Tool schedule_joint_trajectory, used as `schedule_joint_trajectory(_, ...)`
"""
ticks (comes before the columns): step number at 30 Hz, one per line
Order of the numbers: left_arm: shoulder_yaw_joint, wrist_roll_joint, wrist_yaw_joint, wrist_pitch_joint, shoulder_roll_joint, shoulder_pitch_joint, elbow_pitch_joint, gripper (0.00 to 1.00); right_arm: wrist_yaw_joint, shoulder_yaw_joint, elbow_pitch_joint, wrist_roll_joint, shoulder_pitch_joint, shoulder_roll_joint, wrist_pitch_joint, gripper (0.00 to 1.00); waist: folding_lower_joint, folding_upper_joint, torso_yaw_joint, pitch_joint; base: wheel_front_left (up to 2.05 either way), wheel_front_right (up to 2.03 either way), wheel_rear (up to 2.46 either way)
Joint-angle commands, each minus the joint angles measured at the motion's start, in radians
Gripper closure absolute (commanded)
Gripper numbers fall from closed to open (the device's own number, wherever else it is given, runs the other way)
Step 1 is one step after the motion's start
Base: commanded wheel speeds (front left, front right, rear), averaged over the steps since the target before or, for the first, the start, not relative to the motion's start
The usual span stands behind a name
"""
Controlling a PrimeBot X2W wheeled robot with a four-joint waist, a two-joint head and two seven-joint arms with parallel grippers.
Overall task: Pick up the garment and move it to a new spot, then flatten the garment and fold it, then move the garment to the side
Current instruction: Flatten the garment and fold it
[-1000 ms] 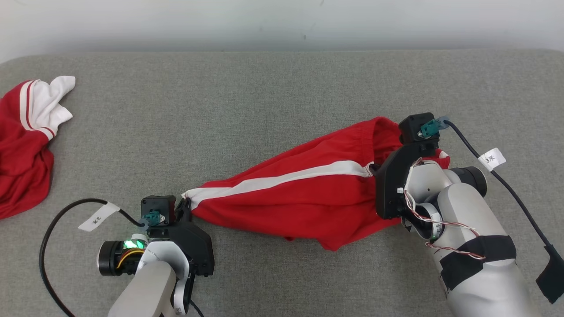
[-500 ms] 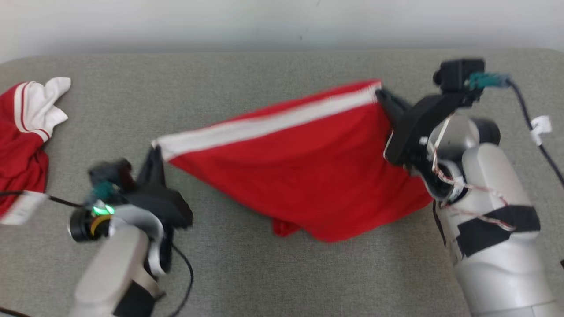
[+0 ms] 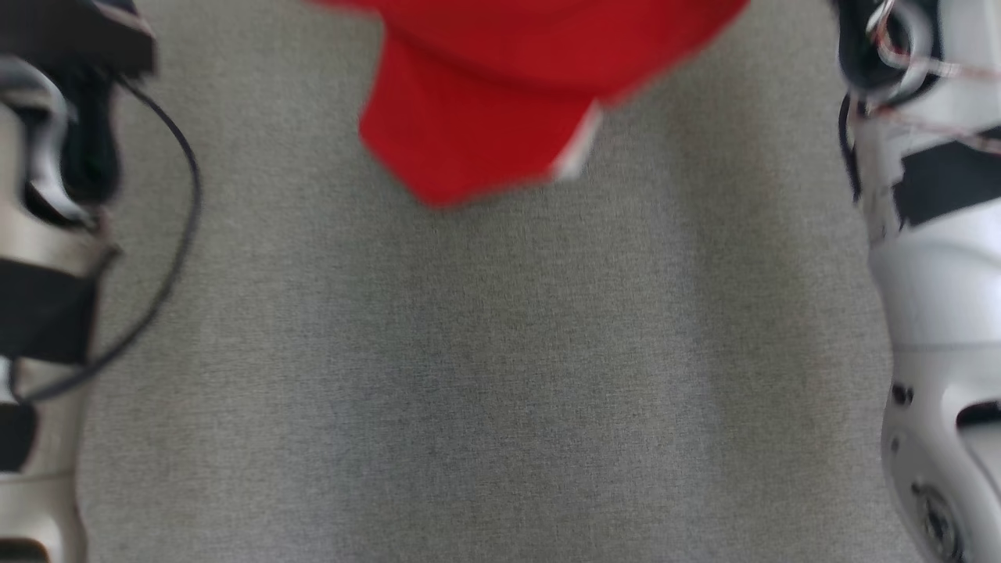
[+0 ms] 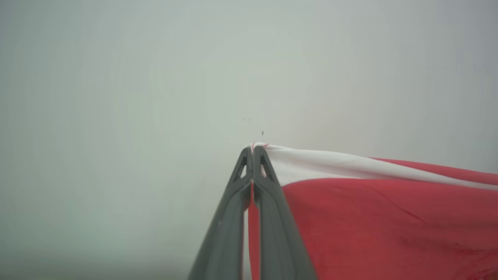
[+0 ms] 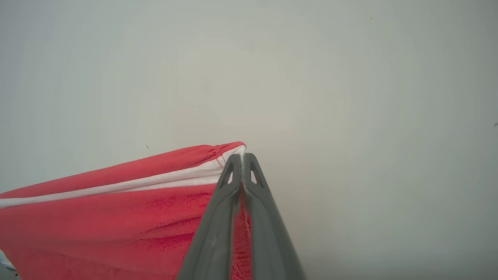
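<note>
- Left gripper (image 4: 252,149) is pinched tight on the garment (image 4: 369,217) at its white-striped corner, and the cloth stretches off toward 4 o'clock in the left wrist view.
- Right gripper (image 5: 242,155) is clamped on another striped corner, with red fabric trailing toward 8 o'clock in the right wrist view.
- The head view is blurred. The garment's lower edge hangs at 12 o'clock over the grey surface (image 3: 469,391), with the left forearm (image 3: 39,258) at 9 o'clock and the right forearm (image 3: 931,258) at 3 o'clock.

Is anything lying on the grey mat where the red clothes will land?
Nothing visible does. The red garment hangs from the shut jaws of the left gripper and right gripper, above bare grey mat.
</note>
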Motion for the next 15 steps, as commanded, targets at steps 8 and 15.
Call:
schedule_joint_trajectory(8,0.056,0.065,-0.017,-0.076,0.021,-0.199,-0.126,1.0,-0.004,-0.061,0.07,-0.095,-0.217,0.004,-0.281,1.0,-0.0003,-0.0002,-0.033,0.111,0.0,0.0,0.0)
schedule_joint_trajectory(15,0.117,0.109,-0.067,-0.079,-0.055,-0.072,-0.232,1.0,-0.003,0.022,0.117,-0.078,-0.147,-0.012,-0.305,1.0,-0.0003,-0.0002,-0.01,0.112,0.0,0.0,0.0)
